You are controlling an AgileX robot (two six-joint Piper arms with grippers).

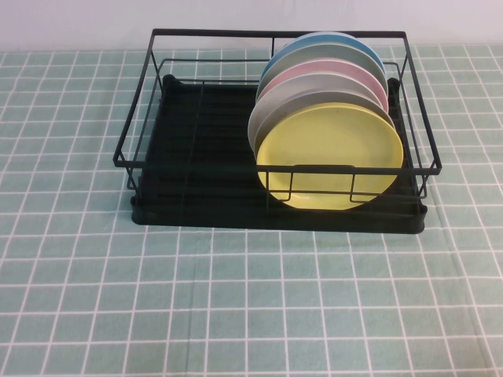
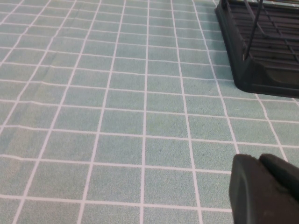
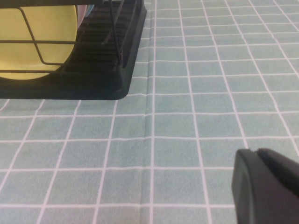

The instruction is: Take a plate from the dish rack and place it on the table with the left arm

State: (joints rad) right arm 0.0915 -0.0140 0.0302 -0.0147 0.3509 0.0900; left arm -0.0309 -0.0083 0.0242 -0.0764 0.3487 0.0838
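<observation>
The pale yellow plate point(image 1: 330, 157) stands on edge at the front of a row of plates in the right half of the black dish rack point(image 1: 196, 188). It also shows in the right wrist view point(image 3: 32, 42). Neither arm shows in the high view. My left gripper point(image 2: 259, 159) is shut and empty, low over the teal grid table point(image 1: 236, 298), with the rack's corner point(image 2: 261, 74) ahead of it. My right gripper point(image 3: 256, 151) is shut and empty, low over the table near the rack's other front corner point(image 3: 107, 79).
Behind the yellow plate stand light grey point(image 1: 263, 114), pink point(image 1: 346, 72) and blue point(image 1: 346, 41) plates, among others. The rack's left half holds no plates. Open cloth lies in front of the rack and on both sides.
</observation>
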